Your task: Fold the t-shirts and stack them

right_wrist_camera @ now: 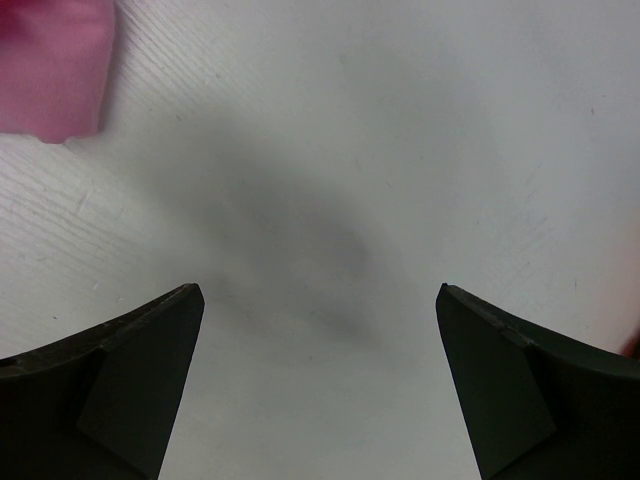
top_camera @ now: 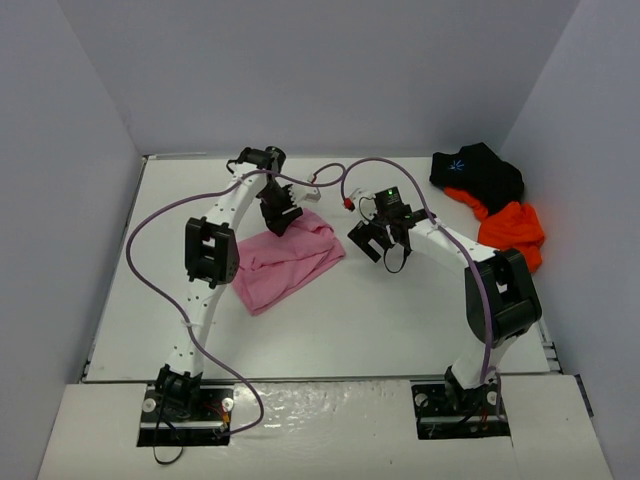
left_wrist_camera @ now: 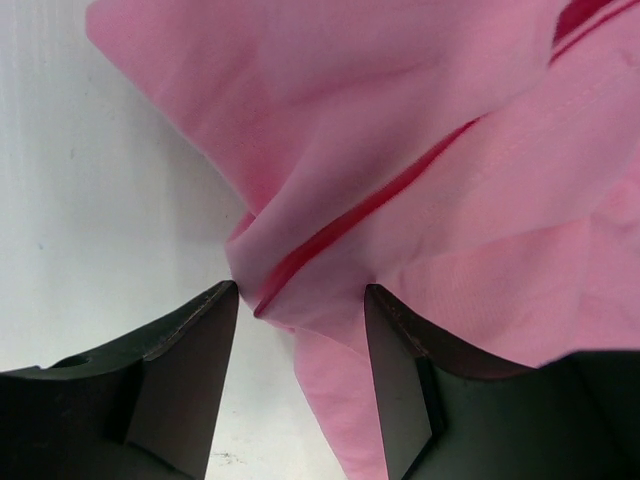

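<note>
The pink t-shirt point(top_camera: 288, 258) lies crumpled left of the table's middle. My left gripper point(top_camera: 280, 218) is down at its far edge. In the left wrist view the left gripper point(left_wrist_camera: 300, 295) has its jaws apart, with a fold of the pink t-shirt point(left_wrist_camera: 420, 150) and its darker seam between them. My right gripper point(top_camera: 375, 243) is open and empty just right of the shirt. The right wrist view shows the right gripper point(right_wrist_camera: 320, 290) over bare table, with a pink corner point(right_wrist_camera: 50, 70) at the top left. The black t-shirt point(top_camera: 477, 172) and orange t-shirt point(top_camera: 512, 232) lie bunched at the far right.
Purple cables point(top_camera: 150, 225) loop over both arms. A white and red connector point(top_camera: 345, 205) hangs between the grippers. Grey walls close in the white table point(top_camera: 350, 320) on three sides.
</note>
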You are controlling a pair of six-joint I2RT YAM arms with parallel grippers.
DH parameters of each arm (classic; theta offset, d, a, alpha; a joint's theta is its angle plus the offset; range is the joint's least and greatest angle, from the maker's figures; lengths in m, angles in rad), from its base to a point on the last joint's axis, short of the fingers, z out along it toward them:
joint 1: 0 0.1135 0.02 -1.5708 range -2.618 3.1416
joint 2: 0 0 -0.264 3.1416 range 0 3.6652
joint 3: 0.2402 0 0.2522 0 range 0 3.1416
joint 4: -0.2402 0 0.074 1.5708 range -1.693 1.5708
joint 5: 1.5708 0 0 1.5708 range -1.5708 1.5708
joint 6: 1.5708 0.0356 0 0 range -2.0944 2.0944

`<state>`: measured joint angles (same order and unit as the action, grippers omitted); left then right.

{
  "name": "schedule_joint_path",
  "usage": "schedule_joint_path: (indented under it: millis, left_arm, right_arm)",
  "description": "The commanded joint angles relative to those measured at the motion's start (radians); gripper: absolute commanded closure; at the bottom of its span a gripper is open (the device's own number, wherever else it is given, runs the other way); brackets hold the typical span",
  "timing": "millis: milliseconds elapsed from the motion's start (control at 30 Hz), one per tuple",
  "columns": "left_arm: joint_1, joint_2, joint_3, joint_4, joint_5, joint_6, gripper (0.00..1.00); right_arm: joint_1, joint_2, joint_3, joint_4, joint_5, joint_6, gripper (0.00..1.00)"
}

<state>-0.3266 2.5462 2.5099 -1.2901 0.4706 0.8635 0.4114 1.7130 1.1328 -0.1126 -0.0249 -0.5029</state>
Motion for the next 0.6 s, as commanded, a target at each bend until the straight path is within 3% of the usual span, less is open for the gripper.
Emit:
schedule_joint_path:
  millis: [0,267,333,467,567]
  left_arm:
    - [0.009,-0.017,0.057,-0.005,-0.015,0.025,0.50]
    - [0.006,-0.005,0.076,-0.028,0.006,0.034,0.52]
    - [0.001,-0.020,0.064,-0.040,0.014,0.037,0.57]
    - [-0.004,-0.082,-0.011,-0.010,0.014,0.038,0.83]
    - [-0.010,-0.114,-0.032,-0.008,0.018,0.028,0.85]
  right_arm:
    - [-0.008,-0.011,0.025,0.036,0.020,0.002,0.00]
    - [-0.008,0.001,0.026,0.036,0.022,-0.002,0.00]
    - [-0.007,0.002,0.024,0.036,0.022,-0.003,0.00]
    - [-0.008,0.007,0.024,0.036,0.022,-0.005,0.00]
    - [-0.008,0.001,0.022,0.036,0.022,-0.005,0.00]
